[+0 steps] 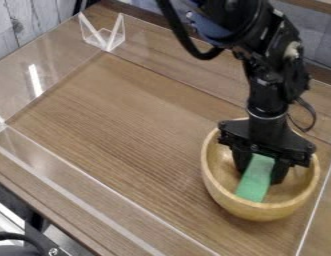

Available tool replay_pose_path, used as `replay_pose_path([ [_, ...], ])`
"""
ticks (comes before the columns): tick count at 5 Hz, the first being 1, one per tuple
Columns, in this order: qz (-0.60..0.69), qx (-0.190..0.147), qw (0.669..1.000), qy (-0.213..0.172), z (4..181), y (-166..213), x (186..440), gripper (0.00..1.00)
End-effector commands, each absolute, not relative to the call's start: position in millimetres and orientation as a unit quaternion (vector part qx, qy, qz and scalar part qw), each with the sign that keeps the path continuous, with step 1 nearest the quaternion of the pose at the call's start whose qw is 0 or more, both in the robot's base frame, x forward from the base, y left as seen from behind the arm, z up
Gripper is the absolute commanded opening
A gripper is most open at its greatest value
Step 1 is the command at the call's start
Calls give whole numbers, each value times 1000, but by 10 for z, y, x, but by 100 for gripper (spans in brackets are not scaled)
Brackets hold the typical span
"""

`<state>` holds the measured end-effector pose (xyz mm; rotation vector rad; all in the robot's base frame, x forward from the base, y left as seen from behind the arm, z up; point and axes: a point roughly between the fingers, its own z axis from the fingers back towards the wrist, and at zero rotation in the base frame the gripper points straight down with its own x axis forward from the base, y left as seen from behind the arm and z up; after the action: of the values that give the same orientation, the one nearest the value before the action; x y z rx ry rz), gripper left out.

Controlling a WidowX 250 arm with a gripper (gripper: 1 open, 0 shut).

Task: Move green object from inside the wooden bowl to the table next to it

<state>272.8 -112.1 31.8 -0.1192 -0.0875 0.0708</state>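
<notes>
The green object (256, 183) stands tilted inside the wooden bowl (219, 193) at the right front of the table (128, 110). Its lower end rests on the bowl's floor and its upper end is up between my fingers. My gripper (268, 160) points straight down into the bowl, shut on the block's upper end, with one black finger on each side of it. The arm rises from the bowl toward the top of the view.
Low clear acrylic walls (41, 75) run round the tabletop, and one passes close behind and to the right of the bowl. A small clear stand (101, 35) sits at the back left. Bare wood stretches left of the bowl.
</notes>
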Motion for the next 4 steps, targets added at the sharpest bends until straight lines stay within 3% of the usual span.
replay_pose_path([
  [1,29,-71,994,-75,596,-1256,2827,0],
  [2,30,-75,993,-83,724,-1135,2887,0],
  [4,72,-89,984,-133,1349,-1154,2777,0],
])
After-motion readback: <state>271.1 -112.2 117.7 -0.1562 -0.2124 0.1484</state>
